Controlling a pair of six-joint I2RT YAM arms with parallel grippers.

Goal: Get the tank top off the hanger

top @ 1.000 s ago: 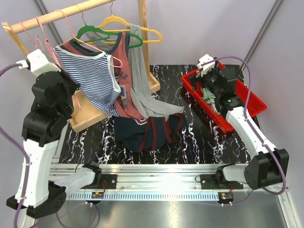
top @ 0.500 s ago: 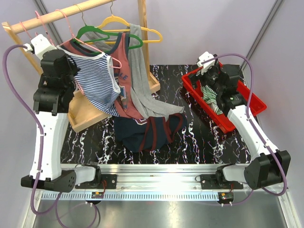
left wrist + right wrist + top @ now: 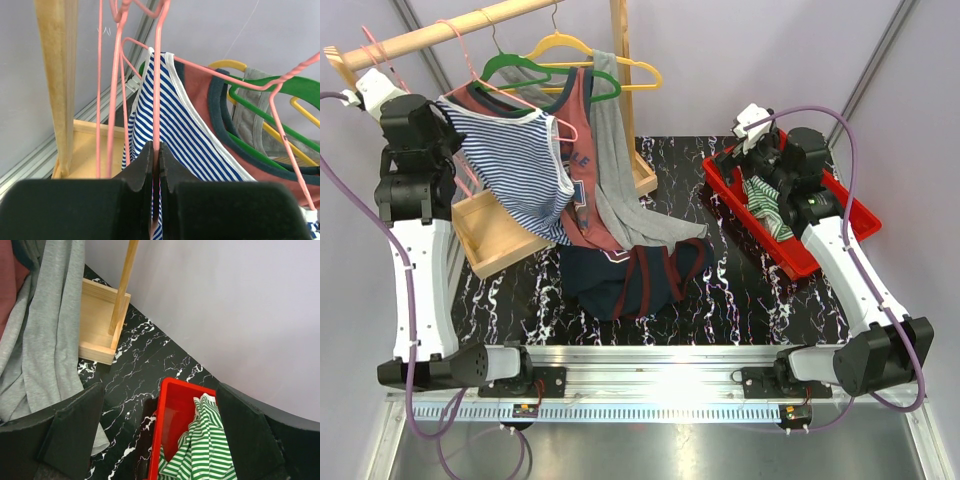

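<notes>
A blue-and-white striped tank top (image 3: 515,170) hangs on a pink wire hanger (image 3: 451,58) at the left end of the wooden rail. In the left wrist view the striped tank top (image 3: 185,125) drapes just beyond the fingers, and my left gripper (image 3: 156,150) is shut on another, empty pink hanger's wire (image 3: 158,75). From above, the left gripper (image 3: 448,158) sits at the top's left shoulder. My right gripper (image 3: 160,415) stands open and holds nothing. It hovers over the red bin (image 3: 180,384), seen from above as the right gripper (image 3: 752,168).
A maroon top (image 3: 582,130) on a green hanger and a grey garment (image 3: 615,175) on a yellow hanger hang beside the striped one. A navy garment (image 3: 620,275) lies on the black marble table. The red bin (image 3: 840,215) holds a green-striped garment (image 3: 765,205). Wooden rack base (image 3: 495,235).
My left arm has swung back to the left, toward the rail's end, still shut on the empty pink hanger. The right gripper has shifted slightly over the bin.
</notes>
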